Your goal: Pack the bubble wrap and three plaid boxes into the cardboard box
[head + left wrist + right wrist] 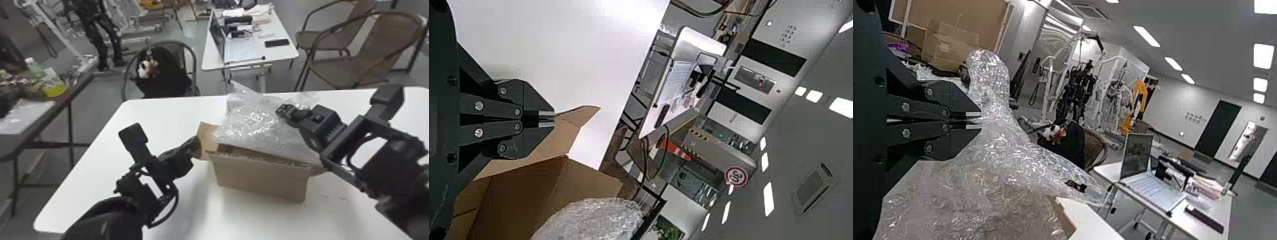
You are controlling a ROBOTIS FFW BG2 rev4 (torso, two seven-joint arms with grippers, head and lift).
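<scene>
In the head view my left gripper (195,145) is at the left side flap of the open cardboard box (260,180). The left wrist view has the left gripper (548,119) shut on the edge of that flap (579,116). My right gripper (282,111) is over the bubble wrap (255,123), which lies bunched across the box opening and past its back edge. In the right wrist view the right gripper (975,120) is shut on a gathered part of the bubble wrap (1013,150). The wrap hides much of the box's inside; I cannot make out plaid boxes.
The box stands on a white table (159,121), near its middle. Beyond the far edge are a chair with a dark bag (166,76) and a small table with a laptop (218,38). A dark-edged side table (35,127) stands at the left.
</scene>
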